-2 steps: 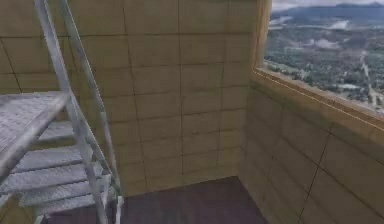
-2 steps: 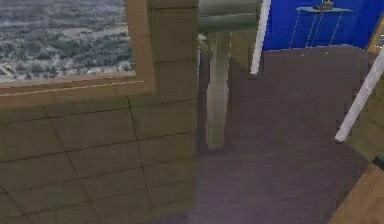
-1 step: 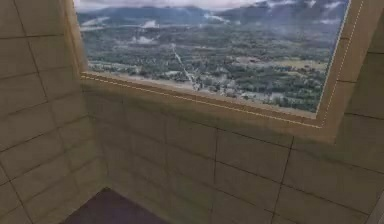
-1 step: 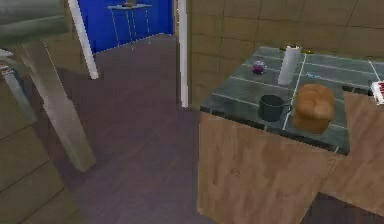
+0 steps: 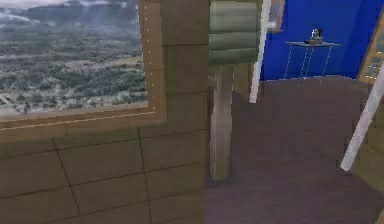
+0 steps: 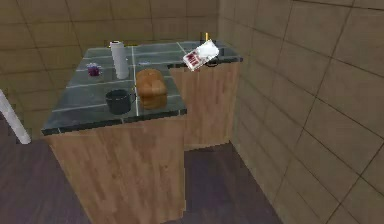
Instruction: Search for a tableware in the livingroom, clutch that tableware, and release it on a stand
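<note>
- Tableware here is most likely the dark low cup [image 6: 118, 100] on the worktop [image 6: 75, 110] in the arm side view, close to the slab's near edge. I judge it a cup or a small bowl and cannot tell which.
- Neighbours, read from the cup:
  - a brown loaf [image 6: 151, 87] is just beside it at three o'clock;
  - a white upright roll [image 6: 119, 58] stands at twelve o'clock;
  - a small purple thing [image 6: 94, 69], perhaps another cup, sits at eleven o'clock;
  - a red-and-white box [image 6: 200, 55] lies well apart at two o'clock, by the far corner.
- End effector: its state cannot be told, and neither can the direction in which the cup lies from it.
- The cup looks squat, with no long axis to line up on. The loaf crowds its three o'clock side, so an approach from nine or six o'clock seems freer.
- In the forward view a thin-legged stand [image 5: 308, 58] sits at one o'clock against a blue wall [image 5: 340, 30], with a small dark thing [image 5: 315, 36] on top. It looks like a fair drop place.
- A window onto a landscape is at ten o'clock.
</note>
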